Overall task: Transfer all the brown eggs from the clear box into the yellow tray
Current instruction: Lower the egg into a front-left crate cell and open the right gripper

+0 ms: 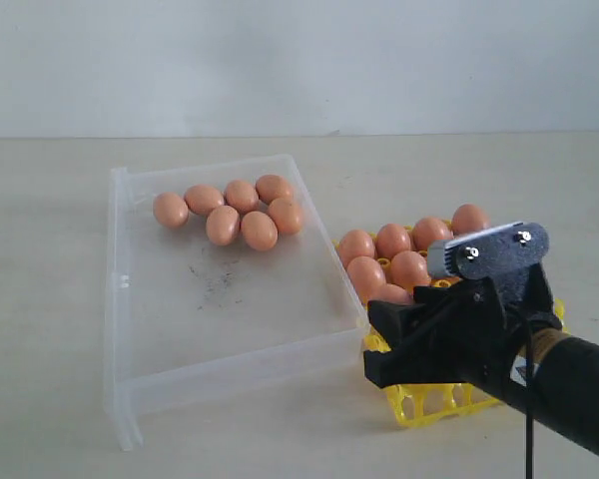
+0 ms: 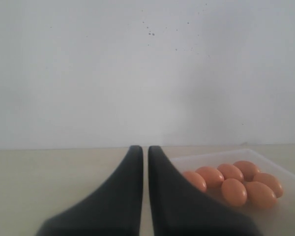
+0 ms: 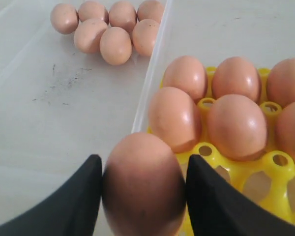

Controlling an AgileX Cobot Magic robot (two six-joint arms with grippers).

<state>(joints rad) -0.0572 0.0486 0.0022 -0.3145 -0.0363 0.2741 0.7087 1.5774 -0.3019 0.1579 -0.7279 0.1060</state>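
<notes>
The clear box [image 1: 230, 364] lies at the left with several brown eggs [image 1: 230, 212] bunched at its far end. These eggs also show in the right wrist view [image 3: 108, 29] and the left wrist view [image 2: 233, 182]. The yellow tray [image 1: 429, 404] sits against the box's right wall and holds several eggs [image 1: 409, 249] in its far rows. My right gripper [image 1: 379, 339] hovers over the tray's near left corner. In the right wrist view the gripper [image 3: 143, 160] is shut on a brown egg [image 3: 143, 187] above the tray [image 3: 214, 158]. My left gripper [image 2: 142, 148] is shut and holds nothing.
The box wall [image 3: 152, 78] runs between the loose eggs and the tray. Dark scuffs [image 1: 215, 284] mark the box floor. A pale table [image 1: 40, 299] lies all around, with a white wall [image 1: 299, 60] behind.
</notes>
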